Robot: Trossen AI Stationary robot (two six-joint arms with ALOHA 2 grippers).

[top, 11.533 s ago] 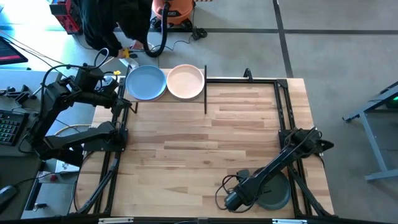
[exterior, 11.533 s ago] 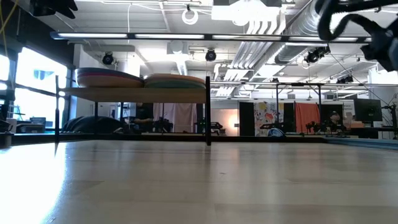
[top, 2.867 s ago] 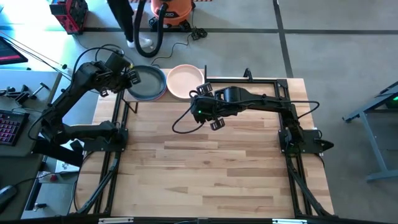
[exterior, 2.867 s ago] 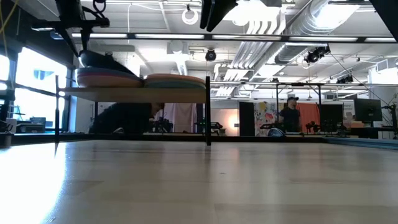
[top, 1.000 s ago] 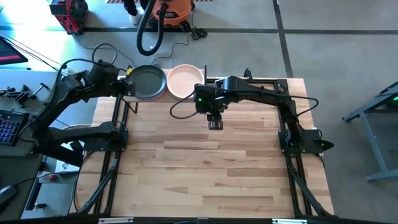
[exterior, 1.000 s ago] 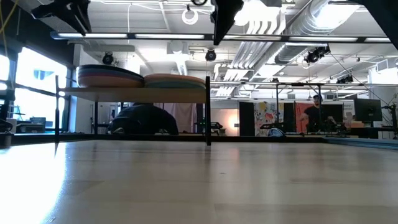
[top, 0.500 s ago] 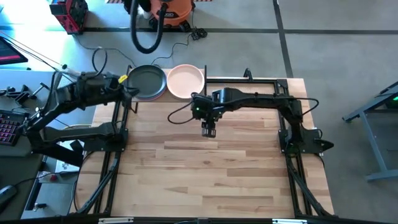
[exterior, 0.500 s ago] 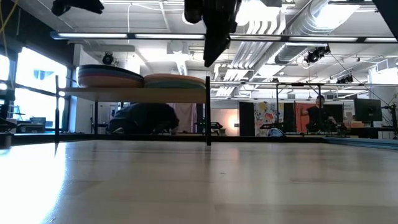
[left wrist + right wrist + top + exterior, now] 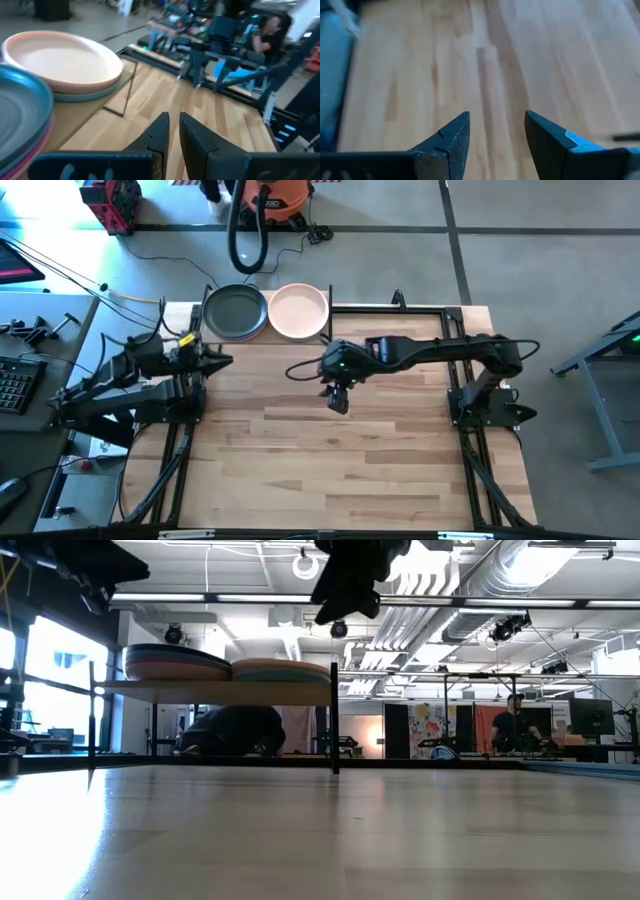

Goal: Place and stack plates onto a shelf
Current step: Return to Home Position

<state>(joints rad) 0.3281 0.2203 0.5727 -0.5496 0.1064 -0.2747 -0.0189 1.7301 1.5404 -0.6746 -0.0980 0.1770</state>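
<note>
Right gripper (image 9: 338, 402), fingers apart and empty, hangs before the shelf (image 9: 230, 688); left gripper (image 9: 222, 361), fingers nearly together and empty, sits by its left corner. The plates (image 9: 234, 312) rest on it in two seemingly stable piles. A gripper clipping the shelf could topple them.

The left arm (image 9: 120, 380) lies folded high at its own side, its left gripper (image 9: 218, 361) pointing level toward the middle, its fingers (image 9: 159, 134) drawn almost together with only a thin slit between them. The right arm (image 9: 440, 352) stretches from its base far across toward the left. Its wrist is bent so that the right gripper (image 9: 338, 402) hangs pointing down, fingers (image 9: 451, 137) well apart.
</note>
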